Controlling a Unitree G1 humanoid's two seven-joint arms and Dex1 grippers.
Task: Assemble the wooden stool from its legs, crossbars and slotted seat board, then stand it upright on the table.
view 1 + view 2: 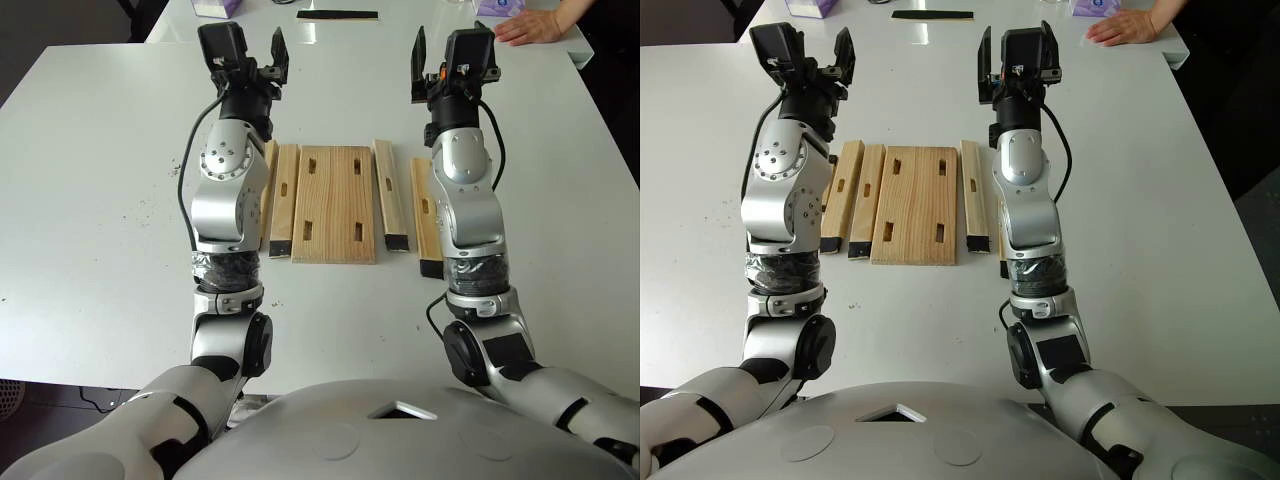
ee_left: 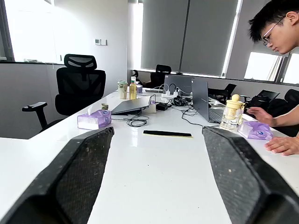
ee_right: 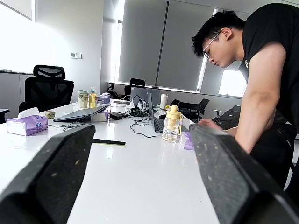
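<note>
Well, nothing has been put together yet: the seat board (image 1: 335, 205) lies flat in the middle of the table (image 1: 100, 200), its four slots facing up. Three wooden bars (image 1: 285, 195) lie side by side just to its left, the outer one partly under the left forearm. Another bar (image 1: 390, 195) lies close on its right, and a fifth (image 1: 425, 215) is half hidden beneath the right forearm. The left gripper (image 2: 158, 133) and the right gripper (image 3: 142, 128) both hang above the table past the far ends of the parts, fingers spread wide with nothing between them. The trouble I would expect comes from how tightly the parts are laid out. A finger coming down beside one bar has little room and could shove its neighbour or the board askew on that smooth top. The two outer bars sit right under the arms, so they look awkward to reach. Later, a bar entering a slot at a tilt would likely jam or lever the loose board up.
</note>
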